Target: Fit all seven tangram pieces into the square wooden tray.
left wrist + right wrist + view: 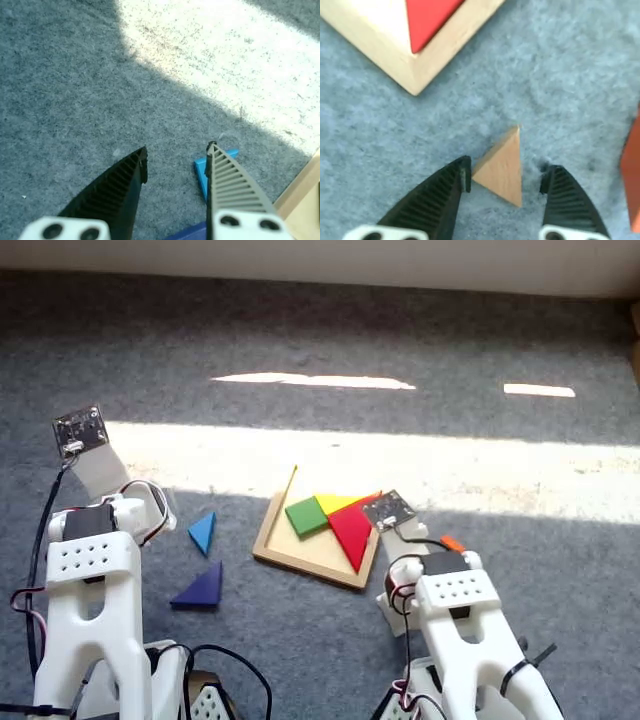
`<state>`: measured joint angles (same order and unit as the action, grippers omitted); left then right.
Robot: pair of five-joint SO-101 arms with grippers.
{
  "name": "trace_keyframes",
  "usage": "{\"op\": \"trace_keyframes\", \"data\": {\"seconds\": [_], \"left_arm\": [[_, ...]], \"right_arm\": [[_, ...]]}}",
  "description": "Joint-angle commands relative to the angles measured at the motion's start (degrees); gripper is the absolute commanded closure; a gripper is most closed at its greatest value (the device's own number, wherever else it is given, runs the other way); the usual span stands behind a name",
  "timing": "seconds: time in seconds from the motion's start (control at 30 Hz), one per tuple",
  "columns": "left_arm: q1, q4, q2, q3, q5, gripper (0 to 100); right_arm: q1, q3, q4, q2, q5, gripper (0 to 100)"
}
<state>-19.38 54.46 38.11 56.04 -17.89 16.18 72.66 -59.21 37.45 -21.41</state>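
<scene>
The square wooden tray [288, 546] lies mid-table holding a green square [306, 516], a yellow piece [338, 503] and a red triangle [352, 530]. A light blue triangle [203, 532] and a dark blue triangle [200, 588] rest on the carpet left of it. My left gripper [177, 148] hangs open above the carpet, the light blue triangle [201, 169] partly behind one finger [227, 182]. My right gripper [506, 175] is open, its fingers on either side of a plain wooden triangle [502, 167] just off the tray's corner [415, 70]. An orange piece [632, 170] lies beside it.
Grey carpet covers the table, with a bright sunlit band [400, 465] across the far side of the tray. The two white arm bases [85, 590] stand at the near edge, with cables trailing beside them. The orange piece [452, 542] lies close to the right arm.
</scene>
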Motion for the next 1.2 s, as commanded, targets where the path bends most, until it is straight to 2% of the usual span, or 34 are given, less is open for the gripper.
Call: {"op": "trace_keyframes", "data": {"seconds": [0.0,0.17,0.23,0.47,0.6,0.83,1.07,1.17], "left_arm": [[-0.9,-0.7,1.0,-0.4,-0.4,80],[-0.9,-0.8,1.0,-0.4,-0.4,80],[-0.9,-0.8,1.0,-0.4,-0.4,80],[-0.9,-0.8,1.0,-0.4,-0.4,80],[-0.9,-0.7,1.1,-0.4,-0.4,80],[-0.9,-0.7,1.1,-0.4,-0.4,80],[-0.9,-0.7,1.1,-0.4,-0.4,80],[-0.9,-0.7,1.1,-0.3,-0.4,80]], "right_arm": [[0.9,0.0,1.8,0.1,-0.8,85.6],[1.0,-0.4,1.4,0.1,-0.9,90.5],[1.0,-0.6,-0.2,0.2,-3.1,91.9],[1.1,-11.9,-8.7,0.2,-5.2,92.2],[1.4,-18.9,-9.8,0.0,-5.5,92.2],[7.2,-28.5,-9.4,-0.5,-19.0,92.5],[13.7,-30.8,1.5,-2.8,-24.1,92.6],[15.1,-31.3,6.2,-6.8,-29.1,92.6]]}}
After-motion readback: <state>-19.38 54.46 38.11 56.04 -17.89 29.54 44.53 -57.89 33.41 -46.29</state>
